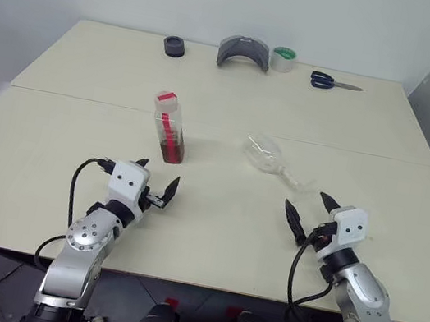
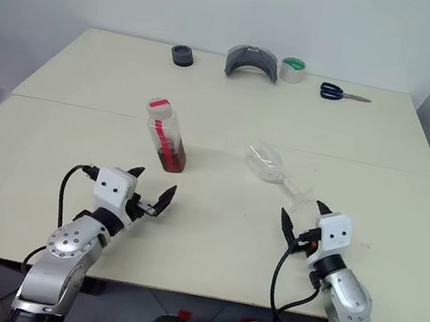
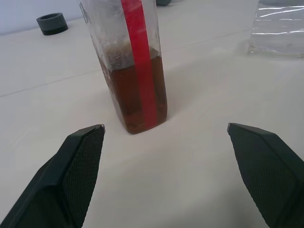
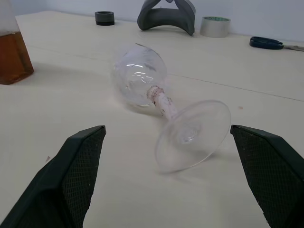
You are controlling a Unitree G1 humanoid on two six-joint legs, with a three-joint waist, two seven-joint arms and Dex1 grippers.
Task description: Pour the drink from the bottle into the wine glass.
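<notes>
Because the wine glass [image 1: 269,158] lies on its side on the table [image 1: 53,132], I judge that nothing can be poured until it stands upright, so its lie governs the coming move. Its long axis runs diagonally: the bowl points far and left, the round foot points near and right, toward my right gripper [image 1: 311,213]. That gripper sits just near of the foot, fingers spread wide and empty, so the right arm is the nearer one for the glass. The bottle [image 1: 168,126] stands upright left of the glass, its drink [image 3: 137,95] filling the lower part. My left gripper [image 1: 155,184] rests near of the bottle, slightly left of it, fingers wide apart and holding nothing.
</notes>
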